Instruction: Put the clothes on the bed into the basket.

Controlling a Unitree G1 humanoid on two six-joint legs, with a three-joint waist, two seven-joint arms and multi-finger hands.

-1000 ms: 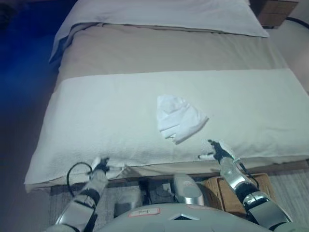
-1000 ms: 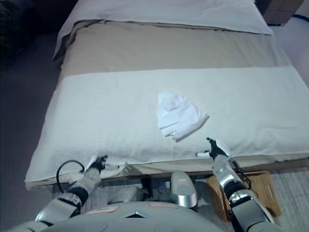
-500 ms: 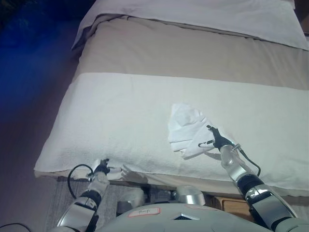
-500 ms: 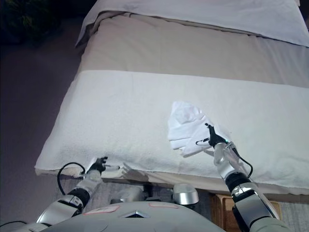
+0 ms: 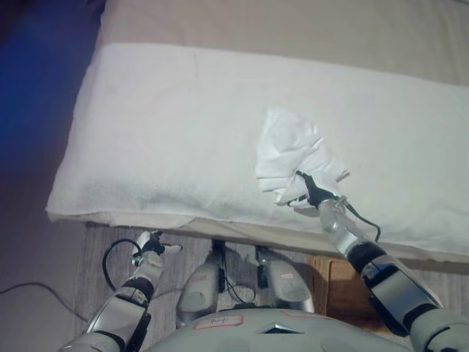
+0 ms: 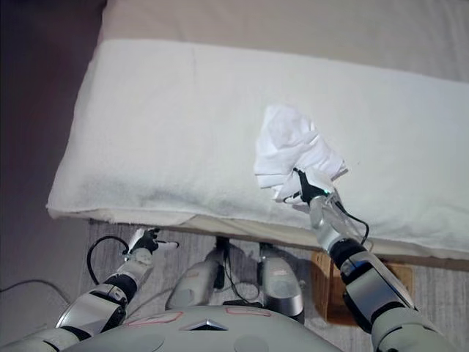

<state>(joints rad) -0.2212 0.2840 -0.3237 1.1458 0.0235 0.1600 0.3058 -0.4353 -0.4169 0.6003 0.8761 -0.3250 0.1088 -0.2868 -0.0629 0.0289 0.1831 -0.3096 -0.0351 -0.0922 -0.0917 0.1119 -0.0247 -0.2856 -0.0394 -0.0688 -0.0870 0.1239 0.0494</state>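
A crumpled white cloth (image 5: 293, 150) lies on the white blanket (image 5: 168, 139) of the bed, near its front edge. My right hand (image 5: 308, 192) is at the cloth's near edge, fingers spread and touching it, with the cloth's folds bunched against them. My left hand (image 5: 149, 246) hangs low over the floor in front of the bed, fingers relaxed and holding nothing. A brown basket (image 5: 327, 277) stands on the floor in front of the bed, under my right arm and mostly hidden by it.
The bed's front edge (image 5: 146, 218) runs across the view just ahead of my left hand. A tan cover (image 5: 293, 29) lies across the bed further back. A grey rug (image 5: 95, 257) covers the floor in front of the bed.
The camera has tilted down and the whole view has shifted. My right hand has pushed further into the cloth's near edge, and the cloth has bunched up. My left hand stays low.
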